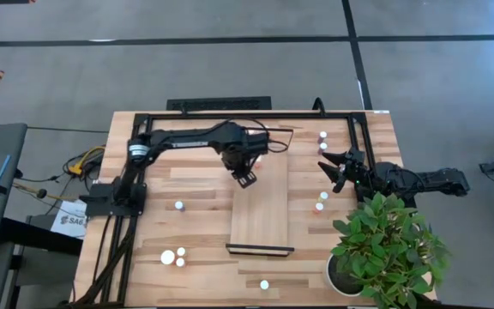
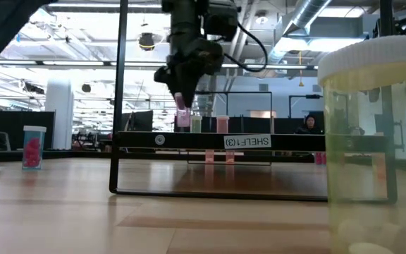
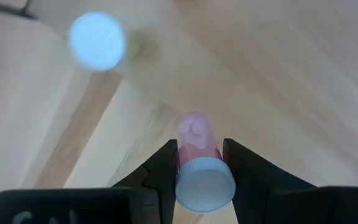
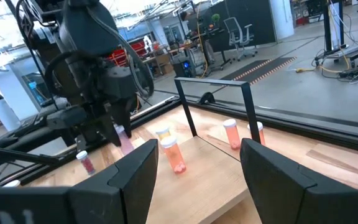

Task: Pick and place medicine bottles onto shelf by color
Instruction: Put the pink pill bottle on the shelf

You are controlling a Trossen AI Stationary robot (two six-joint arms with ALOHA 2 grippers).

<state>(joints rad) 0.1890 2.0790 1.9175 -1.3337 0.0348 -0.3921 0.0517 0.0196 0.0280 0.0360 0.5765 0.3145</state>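
My left gripper point(image 1: 245, 178) hangs over the far left part of the shelf point(image 1: 262, 219), shut on a pink medicine bottle point(image 2: 182, 99) with a white cap. A few bottles point(image 2: 222, 125) stand on the shelf's far end, and one white cap point(image 3: 97, 40) shows just beyond the held bottle. Several more bottles stand on the slatted tabletop: one at the left point(image 1: 178, 205), three at the near left point(image 1: 168, 256), one at the near edge point(image 1: 264, 284), others at the right point(image 1: 319, 206). My right gripper point(image 4: 194, 180) waits open at the table's right side, touching nothing. My left gripper pinches the pink bottle's top end, at the cap and the neck below it point(image 3: 197, 163), between its two fingers. The fingers point(image 3: 165, 163) come from above, pointing down. The bottle hangs upright below them, cap up, lifted clear of the shelf.
A potted plant point(image 1: 386, 249) stands at the table's near right corner. A black frame point(image 1: 230, 114) runs along the table's far edge and sides. A big pale bottle point(image 2: 372, 141) stands close to the low camera. The shelf's near end rail point(image 1: 260, 250) is dark.
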